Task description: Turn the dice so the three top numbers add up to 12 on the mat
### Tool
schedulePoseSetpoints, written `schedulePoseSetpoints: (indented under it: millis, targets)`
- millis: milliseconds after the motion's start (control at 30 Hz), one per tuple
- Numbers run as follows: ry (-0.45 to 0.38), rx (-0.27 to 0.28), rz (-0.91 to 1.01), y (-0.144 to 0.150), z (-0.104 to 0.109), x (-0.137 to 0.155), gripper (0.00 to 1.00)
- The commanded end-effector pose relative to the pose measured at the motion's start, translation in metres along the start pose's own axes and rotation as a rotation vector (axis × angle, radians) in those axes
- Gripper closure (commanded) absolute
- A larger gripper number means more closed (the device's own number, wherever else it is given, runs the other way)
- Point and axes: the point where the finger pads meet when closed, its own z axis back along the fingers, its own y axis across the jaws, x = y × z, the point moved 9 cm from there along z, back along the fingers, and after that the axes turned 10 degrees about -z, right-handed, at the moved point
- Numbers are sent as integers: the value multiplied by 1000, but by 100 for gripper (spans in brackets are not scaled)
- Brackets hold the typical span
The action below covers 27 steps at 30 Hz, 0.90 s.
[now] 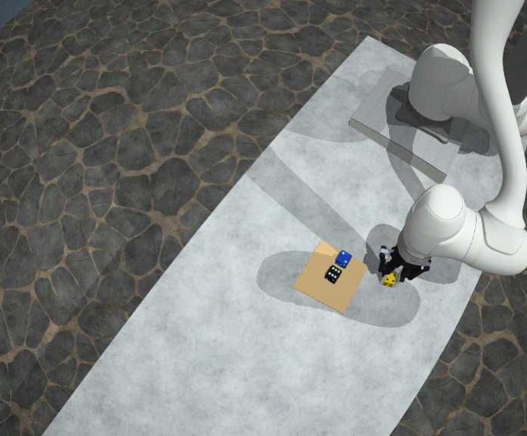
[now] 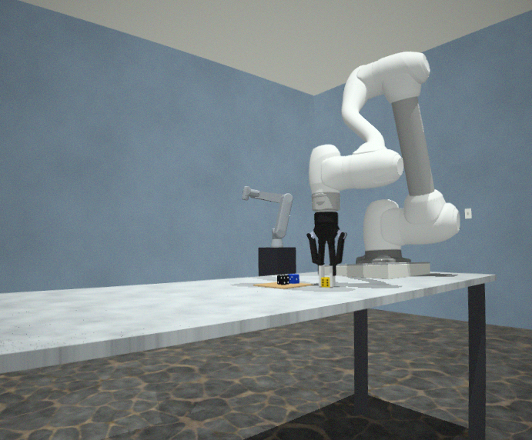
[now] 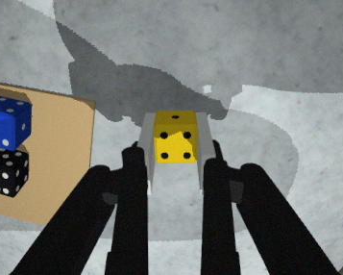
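Observation:
A yellow die (image 1: pixel 389 280) (image 2: pixel 324 281) (image 3: pixel 175 141) lies on the grey table just right of the tan mat (image 1: pixel 329 297) (image 2: pixel 266 285) (image 3: pixel 59 165), off it. My gripper (image 1: pixel 391 276) (image 2: pixel 326 278) (image 3: pixel 176 129) points straight down over it, and its two pads press the die's left and right sides. The die's face towards the wrist camera shows four pips. A blue die (image 1: pixel 343 258) (image 2: pixel 294 278) (image 3: pixel 8 122) and a black die (image 1: pixel 332 274) (image 2: pixel 282 279) (image 3: pixel 7 171) lie flat on the mat, close together; the black one shows six on top.
The arm's grey base plate (image 1: pixel 397 145) (image 2: pixel 384 269) stands on the table behind the mat. A small second arm on a black box (image 2: pixel 276 260) stands beyond the table. The table's right edge (image 1: pixel 465 300) runs well away from the yellow die.

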Motion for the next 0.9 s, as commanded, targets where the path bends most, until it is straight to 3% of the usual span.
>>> schedulePoseSetpoints:
  millis: [0, 200, 667, 867]
  targets:
    - [0, 0, 0, 0, 0, 0, 84]
    - [0, 0, 0, 0, 14, 0, 84]
    - [0, 0, 0, 0, 93, 0, 84]
    - [0, 0, 0, 0, 100, 0, 84]
